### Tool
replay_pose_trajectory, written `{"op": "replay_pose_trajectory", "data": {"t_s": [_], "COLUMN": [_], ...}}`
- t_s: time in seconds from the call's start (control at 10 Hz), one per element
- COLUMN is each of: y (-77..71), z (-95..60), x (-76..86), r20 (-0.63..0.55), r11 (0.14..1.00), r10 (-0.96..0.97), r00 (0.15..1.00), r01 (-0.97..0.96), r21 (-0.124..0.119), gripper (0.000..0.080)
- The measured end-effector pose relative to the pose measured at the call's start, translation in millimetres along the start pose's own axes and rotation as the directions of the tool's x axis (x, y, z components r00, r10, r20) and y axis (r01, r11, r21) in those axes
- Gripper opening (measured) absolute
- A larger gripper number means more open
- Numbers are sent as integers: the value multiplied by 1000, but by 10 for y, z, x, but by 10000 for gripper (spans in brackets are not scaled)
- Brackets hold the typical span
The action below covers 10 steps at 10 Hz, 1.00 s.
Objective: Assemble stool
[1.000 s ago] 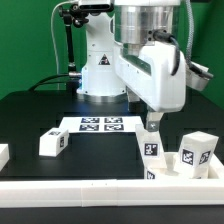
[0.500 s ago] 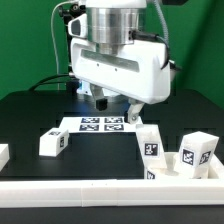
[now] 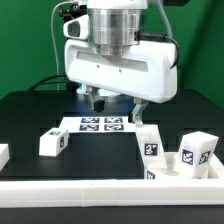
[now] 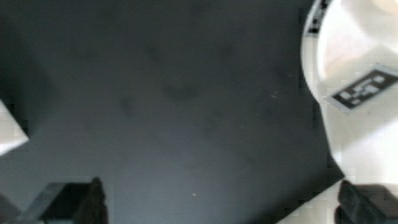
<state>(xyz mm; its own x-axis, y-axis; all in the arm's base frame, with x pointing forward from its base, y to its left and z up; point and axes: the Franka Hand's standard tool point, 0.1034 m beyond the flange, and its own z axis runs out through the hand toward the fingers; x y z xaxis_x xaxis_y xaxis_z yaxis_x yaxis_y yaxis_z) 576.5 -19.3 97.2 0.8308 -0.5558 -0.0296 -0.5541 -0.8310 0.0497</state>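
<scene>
Since a second ago the pincer (image 3: 118, 105) has stayed open and moved sideways near the upright leg (image 3: 150, 143). That leg stays standing at the exterior view's right, near a second leg (image 3: 198, 150). The arm hangs above the marker board (image 3: 100, 124), wrist pointing down. Its fingers (image 4: 71, 200) are spread wide with nothing between them. A third leg (image 3: 52, 143) lies on the counter (image 3: 30, 115).

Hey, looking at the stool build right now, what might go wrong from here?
1. The open gripper holds nothing and hangs close to the upright leg. A sideways swing of the wide hand may knock that leg over.
2. The loose leg lies alone toward the exterior view's left. A poorly centred grasp could push it across the table instead of lifting it.
</scene>
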Motion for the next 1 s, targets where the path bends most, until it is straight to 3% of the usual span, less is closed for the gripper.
{"op": "replay_pose_trajectory", "data": {"t_s": [0.3, 0.5, 0.6, 1.0], "y": [352, 663, 731, 719], "z": [33, 144, 196, 201], "x": [68, 171, 195, 187], "r20": [-18, -8, -3, -2], "r11": [930, 914, 919, 918], "r10": [-368, -405, -394, -398], "r00": [930, 914, 919, 918], "r01": [368, 405, 394, 398], "r21": [-7, -3, -9, -10], "gripper": [649, 649, 649, 649]}}
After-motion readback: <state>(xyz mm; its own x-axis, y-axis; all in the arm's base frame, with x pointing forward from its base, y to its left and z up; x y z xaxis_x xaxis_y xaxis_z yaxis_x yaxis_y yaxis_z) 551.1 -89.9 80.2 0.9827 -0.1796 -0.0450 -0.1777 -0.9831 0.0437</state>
